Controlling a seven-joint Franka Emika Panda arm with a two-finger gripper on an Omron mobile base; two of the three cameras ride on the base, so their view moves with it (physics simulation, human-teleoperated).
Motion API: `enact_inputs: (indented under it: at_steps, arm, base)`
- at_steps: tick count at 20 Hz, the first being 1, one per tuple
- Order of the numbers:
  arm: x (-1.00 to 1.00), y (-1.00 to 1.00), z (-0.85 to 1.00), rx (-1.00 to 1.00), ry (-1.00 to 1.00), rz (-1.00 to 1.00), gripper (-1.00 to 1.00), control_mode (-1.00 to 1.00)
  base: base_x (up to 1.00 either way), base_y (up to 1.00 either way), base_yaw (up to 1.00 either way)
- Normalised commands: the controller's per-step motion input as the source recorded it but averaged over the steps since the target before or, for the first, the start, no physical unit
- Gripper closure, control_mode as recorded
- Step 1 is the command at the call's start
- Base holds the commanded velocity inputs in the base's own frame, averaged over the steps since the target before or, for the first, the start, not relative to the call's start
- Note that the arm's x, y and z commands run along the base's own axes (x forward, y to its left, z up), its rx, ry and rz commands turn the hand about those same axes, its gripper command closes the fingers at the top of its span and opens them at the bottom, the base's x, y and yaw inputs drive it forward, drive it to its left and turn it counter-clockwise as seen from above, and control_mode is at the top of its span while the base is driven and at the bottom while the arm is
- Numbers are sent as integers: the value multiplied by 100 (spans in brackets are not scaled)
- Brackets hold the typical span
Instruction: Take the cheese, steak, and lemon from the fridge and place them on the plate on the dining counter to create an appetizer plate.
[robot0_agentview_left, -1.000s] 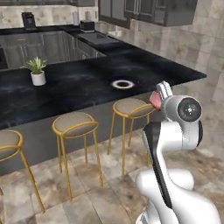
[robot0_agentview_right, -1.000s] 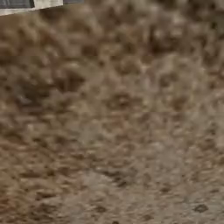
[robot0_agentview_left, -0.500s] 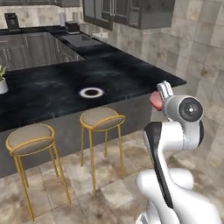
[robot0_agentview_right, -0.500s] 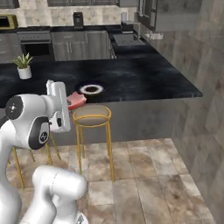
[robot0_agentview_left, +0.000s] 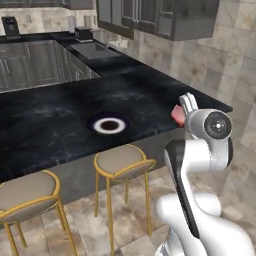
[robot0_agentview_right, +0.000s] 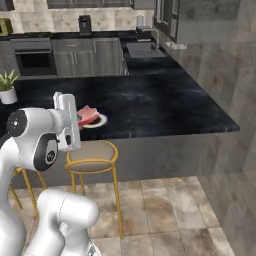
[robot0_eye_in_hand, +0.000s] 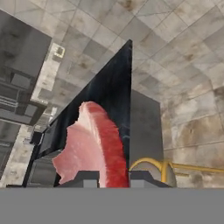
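Note:
My gripper (robot0_agentview_left: 181, 110) is shut on the steak (robot0_agentview_left: 175, 117), a flat pinkish-red slab, and holds it in the air off the near edge of the dining counter (robot0_agentview_left: 55, 125). In the hand view the steak (robot0_eye_in_hand: 94, 144) stands on edge between the two dark fingertips (robot0_eye_in_hand: 85, 177). The plate (robot0_agentview_left: 109, 125), dark-rimmed with a white ring, lies on the black counter to the left of the gripper and further in. From the right base view the steak (robot0_agentview_right: 87, 114) overlaps the plate (robot0_agentview_right: 102, 120). The cheese, lemon and fridge are out of view.
Two gold-legged stools (robot0_agentview_left: 122, 161) (robot0_agentview_left: 27, 192) stand under the counter's near edge, one of them below the plate. A potted plant (robot0_agentview_right: 7, 87) sits at the counter's left end. Behind the counter are grey cabinets, a sink (robot0_agentview_right: 142, 49) and an oven (robot0_agentview_right: 35, 59). Tiled floor lies to the right.
The whole picture has shifted as the base drove: counter and plate now appear nearer and lower in the left base view. The steak stays clamped in the gripper.

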Motion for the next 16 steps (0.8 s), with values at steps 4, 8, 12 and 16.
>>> enact_inputs:
  at_steps: [4,8,12,16]
  arm:
    - [0,0,0,0,0,0,100,100]
    - [0,0,0,0,0,0,100,100]
    - [0,0,0,0,0,0,100,100]
    - [0,0,0,0,0,0,100,100]
  base:
    - [63,49,0]
    - [74,36,0]
    - [69,37,-1]
    - [41,33,-8]
